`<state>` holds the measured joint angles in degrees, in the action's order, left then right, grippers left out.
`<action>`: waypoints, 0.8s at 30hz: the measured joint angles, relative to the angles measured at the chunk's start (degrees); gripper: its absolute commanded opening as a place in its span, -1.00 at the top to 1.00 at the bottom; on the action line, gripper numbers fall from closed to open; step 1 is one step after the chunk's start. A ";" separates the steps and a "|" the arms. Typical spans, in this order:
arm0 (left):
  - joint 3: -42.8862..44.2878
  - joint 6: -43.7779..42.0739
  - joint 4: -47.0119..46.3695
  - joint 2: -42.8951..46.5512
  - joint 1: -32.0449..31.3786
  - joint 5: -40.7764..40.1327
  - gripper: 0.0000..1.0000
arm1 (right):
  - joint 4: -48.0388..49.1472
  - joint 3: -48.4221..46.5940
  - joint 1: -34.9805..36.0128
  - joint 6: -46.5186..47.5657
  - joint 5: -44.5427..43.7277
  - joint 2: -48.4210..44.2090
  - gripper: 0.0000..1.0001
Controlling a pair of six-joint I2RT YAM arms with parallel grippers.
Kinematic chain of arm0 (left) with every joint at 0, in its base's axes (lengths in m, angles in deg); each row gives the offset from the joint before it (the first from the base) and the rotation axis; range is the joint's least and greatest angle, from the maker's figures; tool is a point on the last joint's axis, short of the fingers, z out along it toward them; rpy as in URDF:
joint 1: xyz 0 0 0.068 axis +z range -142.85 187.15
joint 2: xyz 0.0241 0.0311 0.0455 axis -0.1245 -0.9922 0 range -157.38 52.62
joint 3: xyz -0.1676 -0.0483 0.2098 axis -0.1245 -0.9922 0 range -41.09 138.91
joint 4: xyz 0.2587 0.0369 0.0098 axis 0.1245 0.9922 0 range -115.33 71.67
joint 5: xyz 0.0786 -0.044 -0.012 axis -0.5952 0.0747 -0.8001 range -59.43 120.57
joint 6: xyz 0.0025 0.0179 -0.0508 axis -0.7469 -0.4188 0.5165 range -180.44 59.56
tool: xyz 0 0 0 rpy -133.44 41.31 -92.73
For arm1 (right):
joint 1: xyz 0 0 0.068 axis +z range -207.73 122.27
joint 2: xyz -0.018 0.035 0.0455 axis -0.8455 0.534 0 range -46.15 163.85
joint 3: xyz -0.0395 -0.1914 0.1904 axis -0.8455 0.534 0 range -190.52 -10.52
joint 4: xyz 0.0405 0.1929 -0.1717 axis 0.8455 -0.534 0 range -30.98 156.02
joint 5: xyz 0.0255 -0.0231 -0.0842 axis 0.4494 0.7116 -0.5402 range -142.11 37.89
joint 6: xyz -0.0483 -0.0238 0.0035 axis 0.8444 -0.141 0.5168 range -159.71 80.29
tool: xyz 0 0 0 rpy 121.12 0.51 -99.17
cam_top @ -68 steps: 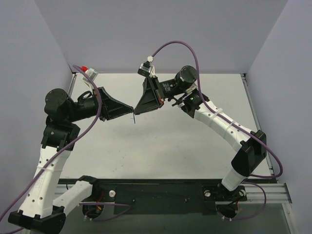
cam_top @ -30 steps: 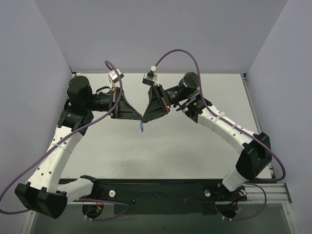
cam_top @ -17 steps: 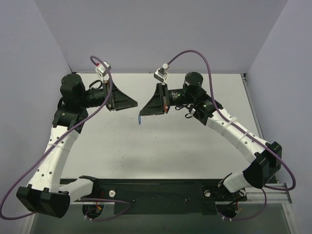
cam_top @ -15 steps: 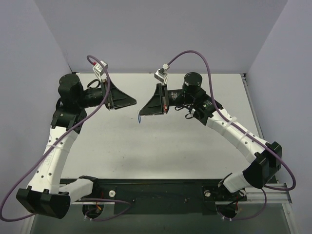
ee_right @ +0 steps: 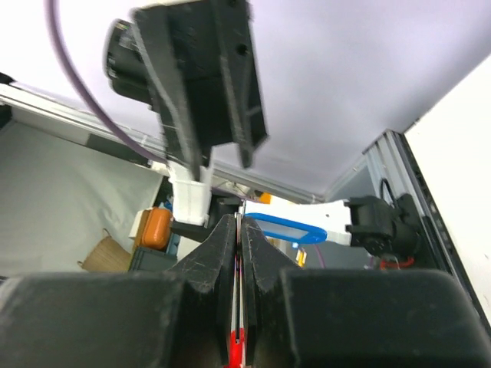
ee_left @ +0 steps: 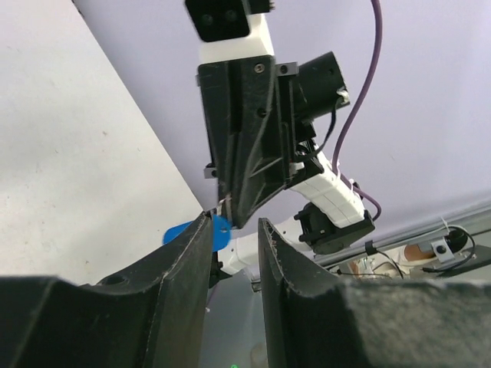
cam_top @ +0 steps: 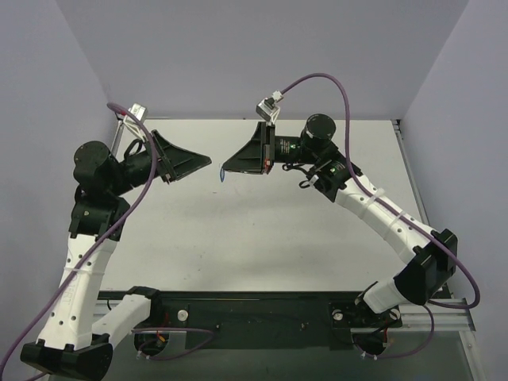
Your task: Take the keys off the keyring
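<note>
Dangling from the right gripper (cam_top: 225, 168) in the top view, the keyring (cam_top: 221, 174) hangs just beside the left gripper (cam_top: 209, 163). The left wrist view shows those fingers (ee_left: 184, 261) narrowly parted and empty, the blue tag (ee_left: 178, 232) beyond. The right wrist view shows jaws pinched on the keyring; with the key indiscernible, a left pinch could grab the tag instead.

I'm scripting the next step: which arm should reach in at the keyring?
Left. The right gripper is shut on the keyring, so it is occupied holding it. The left gripper is open, empty and faces it close by.
</note>
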<state>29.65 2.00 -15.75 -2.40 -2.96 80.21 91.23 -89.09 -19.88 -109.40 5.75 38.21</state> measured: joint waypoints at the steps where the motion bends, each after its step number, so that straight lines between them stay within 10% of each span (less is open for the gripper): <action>1: -0.44 0.24 -0.22 0.33 0.02 -0.70 0.22 | 1.75 -0.37 0.00 -1.40 -0.11 0.26 1.00; 24: -5.42 8.33 -11.21 3.48 0.09 -10.08 0.30 | 11.13 -6.60 0.57 -9.40 -2.62 4.81 1.00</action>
<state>24.23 10.33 -26.96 1.07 -2.87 70.14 102.36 -95.69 -19.31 -118.80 3.13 43.01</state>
